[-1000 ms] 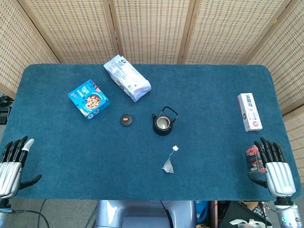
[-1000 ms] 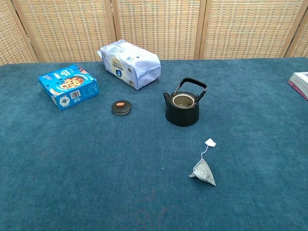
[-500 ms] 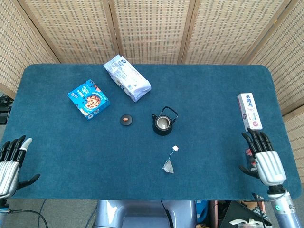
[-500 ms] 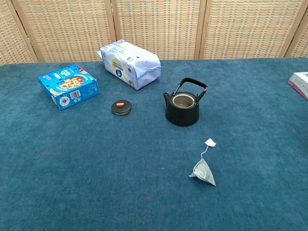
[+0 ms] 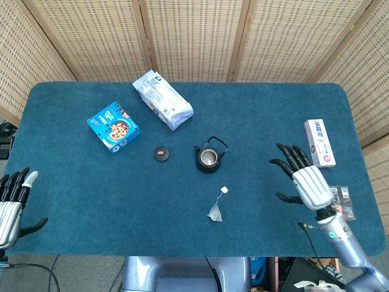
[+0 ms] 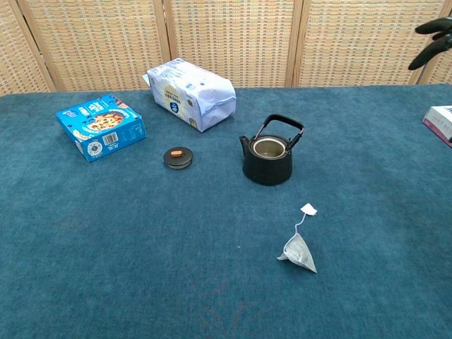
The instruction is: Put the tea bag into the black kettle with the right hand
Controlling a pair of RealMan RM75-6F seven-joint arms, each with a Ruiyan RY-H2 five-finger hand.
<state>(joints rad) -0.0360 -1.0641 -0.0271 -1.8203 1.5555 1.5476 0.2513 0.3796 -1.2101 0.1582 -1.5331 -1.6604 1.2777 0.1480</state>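
Observation:
The tea bag (image 5: pixel 215 212) (image 6: pixel 299 253) lies flat on the blue cloth, its string running up to a small white tag (image 6: pixel 308 209). Behind it stands the black kettle (image 5: pixel 208 157) (image 6: pixel 268 158), lid off, handle upright. Its lid (image 5: pixel 161 153) (image 6: pixel 178 157) sits to the left of it. My right hand (image 5: pixel 302 177) hovers over the table right of the tea bag, fingers spread, holding nothing; only its fingertips (image 6: pixel 432 44) show at the chest view's top right. My left hand (image 5: pixel 12 204) stays at the near left edge, fingers apart and empty.
A blue cookie box (image 5: pixel 113 126) (image 6: pixel 101 126) and a white bag (image 5: pixel 163 100) (image 6: pixel 189 92) lie at the back left. A white and pink box (image 5: pixel 320 142) (image 6: pixel 442 121) lies at the right edge. The blue table (image 5: pixel 85 182) is bare between the tea bag and my right hand.
My right hand has risen from the near right edge and moved inward over the table, toward the tea bag. The left hand stayed about level at the near left edge. Nothing on the table moved.

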